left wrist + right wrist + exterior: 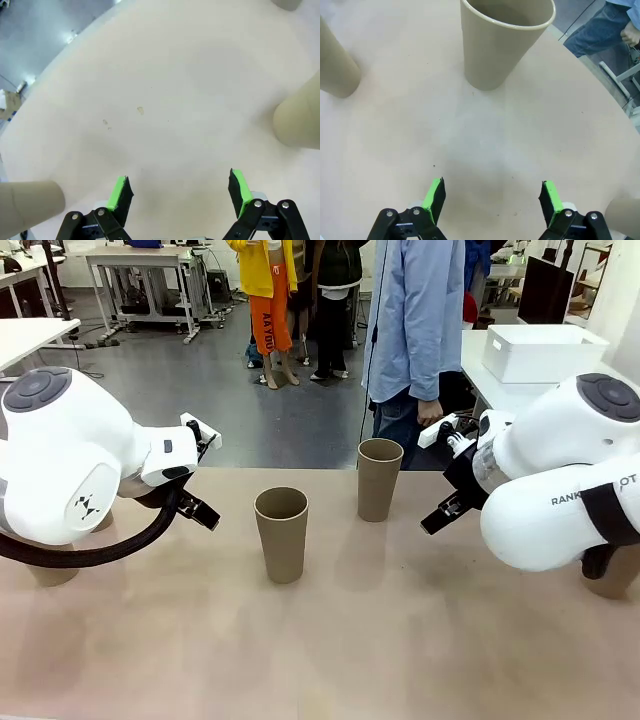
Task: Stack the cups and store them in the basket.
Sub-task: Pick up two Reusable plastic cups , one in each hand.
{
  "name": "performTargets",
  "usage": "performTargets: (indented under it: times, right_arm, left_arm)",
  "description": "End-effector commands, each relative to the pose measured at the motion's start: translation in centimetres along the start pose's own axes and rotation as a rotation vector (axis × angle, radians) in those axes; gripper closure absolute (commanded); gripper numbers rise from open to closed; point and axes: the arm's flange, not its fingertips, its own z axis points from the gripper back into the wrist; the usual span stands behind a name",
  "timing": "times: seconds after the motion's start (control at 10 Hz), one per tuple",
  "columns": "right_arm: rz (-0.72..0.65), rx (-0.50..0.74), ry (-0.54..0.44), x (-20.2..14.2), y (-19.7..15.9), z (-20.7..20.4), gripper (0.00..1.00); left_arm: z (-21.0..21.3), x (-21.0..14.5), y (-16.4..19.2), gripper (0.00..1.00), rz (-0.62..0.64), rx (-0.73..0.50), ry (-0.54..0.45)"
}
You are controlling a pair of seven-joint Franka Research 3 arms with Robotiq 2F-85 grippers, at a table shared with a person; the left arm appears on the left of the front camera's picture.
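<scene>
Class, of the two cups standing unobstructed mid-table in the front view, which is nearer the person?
The right-hand cup, directly in front of the person; the other cup stands left of it, closer to the camera.

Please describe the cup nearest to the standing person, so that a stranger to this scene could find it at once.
On the tan table, look to the far edge, where a person in a light blue shirt stands. Right before that person stands an upright tan-brown cup. The other middle cup stands nearer the robot and further left.
</scene>
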Motion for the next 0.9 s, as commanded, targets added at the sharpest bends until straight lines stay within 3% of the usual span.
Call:
performTargets:
  times: [0.0,0.2,0.5,0.8]
  right_arm:
    - [-0.001,0.000,0.000,0.0,0.0,0.0,0.00]
    - [0.000,0.000,0.000,0.0,0.0,0.0,0.00]
    - [-0.018,0.021,-0.021,5.3,-2.5,6.6,0.00]
    - [0.072,0.134,-0.010,6.4,-6.7,13.0,0.00]
  left_arm:
    - [0.0,0.0,0.0,0.00,0.000,0.000,0.000]
    - [0.0,0.0,0.0,0.00,0.000,0.000,0.000]
    - [6.0,2.2,2.2,0.00,-0.061,-0.093,-0.009]
    - [12.6,2.2,5.6,0.00,-0.213,-0.255,-0.017]
